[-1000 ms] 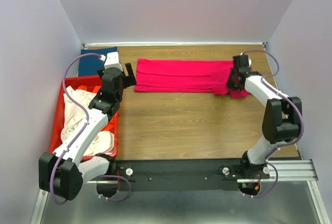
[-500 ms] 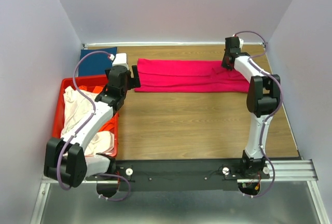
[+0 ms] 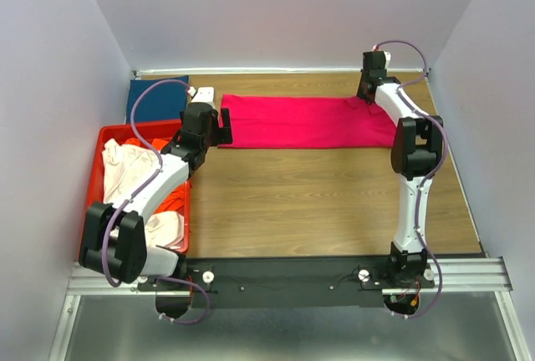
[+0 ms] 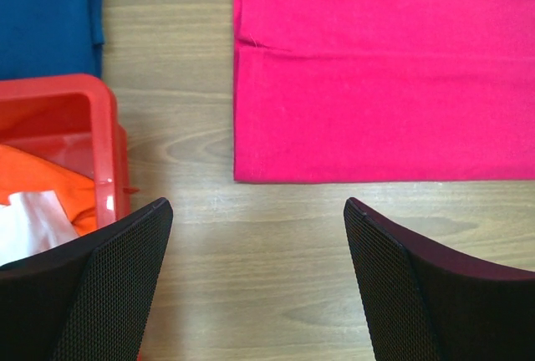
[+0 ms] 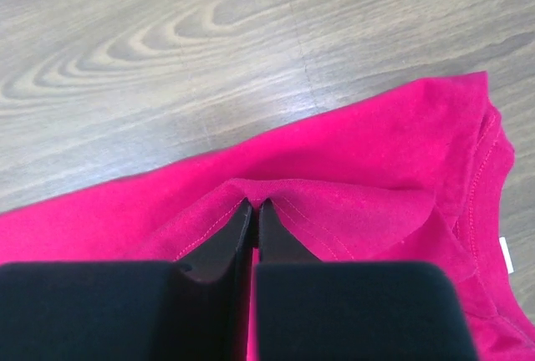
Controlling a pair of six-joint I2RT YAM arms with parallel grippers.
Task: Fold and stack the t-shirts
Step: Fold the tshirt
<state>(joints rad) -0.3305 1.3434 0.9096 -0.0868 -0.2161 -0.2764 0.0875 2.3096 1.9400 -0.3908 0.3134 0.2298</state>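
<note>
The magenta-pink t-shirt (image 3: 305, 121) lies as a long folded strip across the back of the table. My right gripper (image 3: 366, 94) is at its far right corner. In the right wrist view the gripper (image 5: 253, 204) is shut on a raised fold of the pink t-shirt's (image 5: 359, 169) stitched hem. My left gripper (image 3: 224, 124) hovers at the strip's left end. Its jaws (image 4: 257, 206) stand wide open over bare wood, just short of the pink t-shirt's (image 4: 384, 85) near edge. A dark blue t-shirt (image 3: 157, 100) lies flat in the back left corner.
A red crate (image 3: 134, 129) stands along the left edge, beside my left arm, holding a cream-white t-shirt (image 3: 125, 177) and an orange t-shirt (image 3: 171, 198). The crate's corner (image 4: 104, 139) sits just left of my left fingers. Walls close in the back and sides.
The right gripper carried the shirt's bunched right end toward the back edge, and that end now lies flatter. The left gripper moved right, up to the shirt's left end.
</note>
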